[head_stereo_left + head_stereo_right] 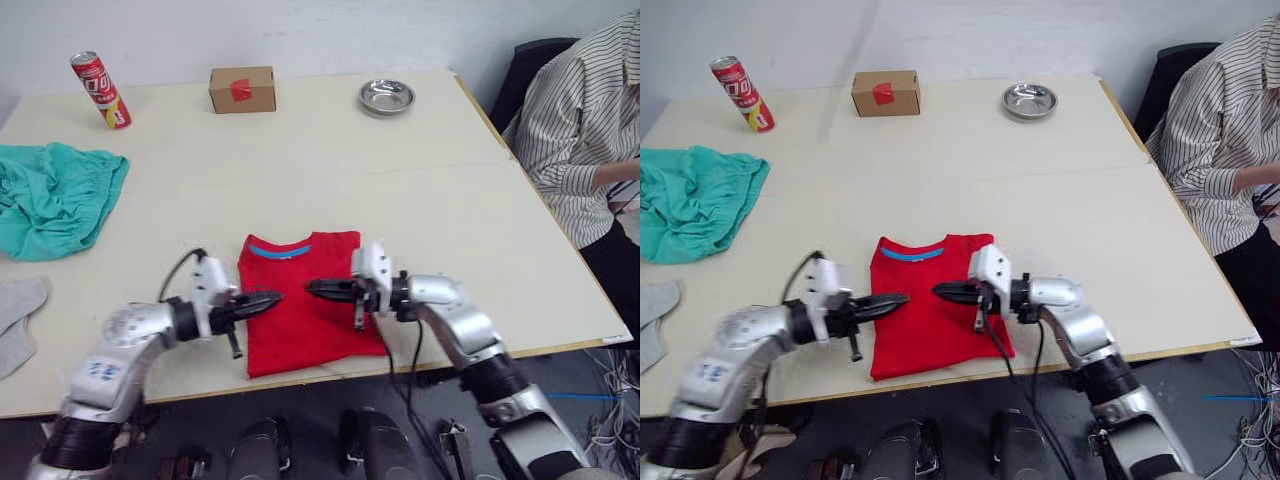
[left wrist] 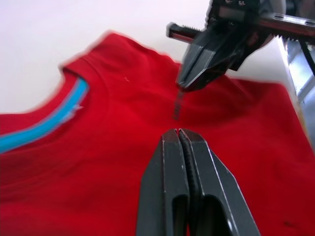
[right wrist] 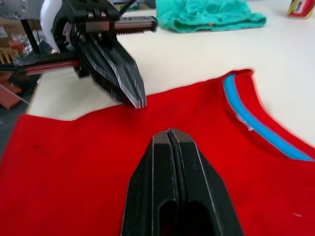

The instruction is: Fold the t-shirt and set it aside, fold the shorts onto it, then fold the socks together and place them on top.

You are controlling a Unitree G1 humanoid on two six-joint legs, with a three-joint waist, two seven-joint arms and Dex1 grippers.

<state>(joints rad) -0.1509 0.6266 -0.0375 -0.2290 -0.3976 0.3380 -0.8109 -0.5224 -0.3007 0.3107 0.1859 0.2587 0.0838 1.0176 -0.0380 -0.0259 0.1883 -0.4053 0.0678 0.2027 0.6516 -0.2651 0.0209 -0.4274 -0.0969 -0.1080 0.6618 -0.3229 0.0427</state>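
The red t-shirt (image 1: 305,310) lies folded into a narrow rectangle near the table's front edge, with its blue neckband on the far side. Both grippers hover just over its middle, tips facing each other a short gap apart. My left gripper (image 1: 275,298) is shut and holds nothing, as its wrist view (image 2: 178,132) confirms. My right gripper (image 1: 312,288) is likewise shut and empty (image 3: 170,132). The teal-green shorts (image 1: 55,195) lie crumpled at the far left. Grey socks (image 1: 18,310) rest at the left edge, partly cut off.
A red can (image 1: 100,90), a cardboard box (image 1: 242,89) and a metal bowl (image 1: 387,96) stand along the table's far side. A person in a striped shirt (image 1: 580,130) sits at the right edge.
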